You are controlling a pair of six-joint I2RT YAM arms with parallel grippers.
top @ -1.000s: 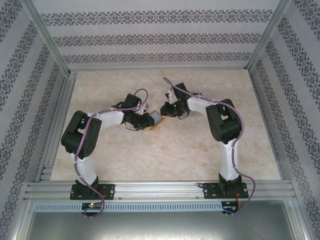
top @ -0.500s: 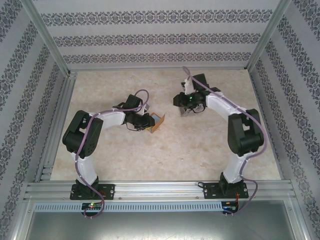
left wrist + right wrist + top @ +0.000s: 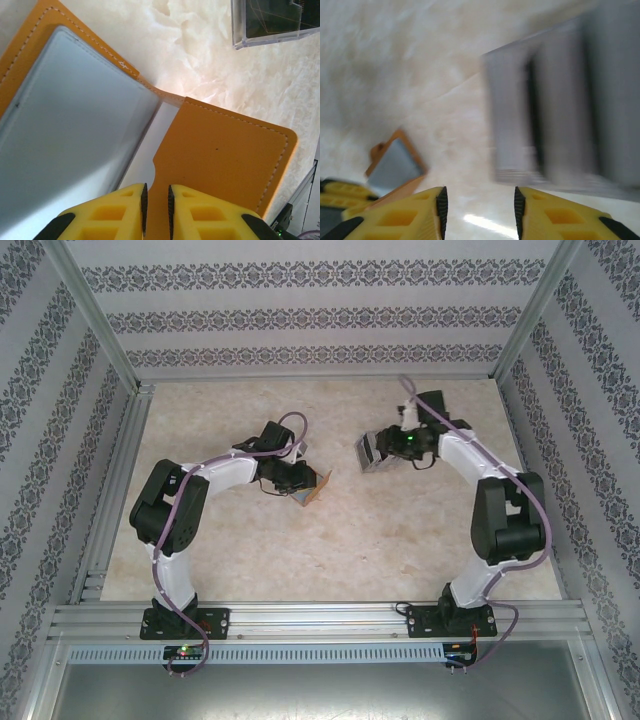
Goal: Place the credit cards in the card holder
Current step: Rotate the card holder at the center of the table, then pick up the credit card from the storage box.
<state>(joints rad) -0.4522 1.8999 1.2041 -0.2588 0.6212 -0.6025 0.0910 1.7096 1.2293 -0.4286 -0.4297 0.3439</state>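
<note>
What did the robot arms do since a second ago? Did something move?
The right arm swung away from the small orange leather folding wallet, out to the right. Its open right fingers now face the clear plastic box with slots, holding nothing. The left fingers stayed pinched on the wallet, almost in the same spot.

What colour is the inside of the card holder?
Pale blue-grey lining inside the card holder, clearest in the left wrist view.

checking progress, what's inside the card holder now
The card holder shows a blue-grey pocket panel and a whitish strip at the fold; card or lining, I cannot tell. The orange flap, pinched by the left gripper, hides whatever lies beneath.
</note>
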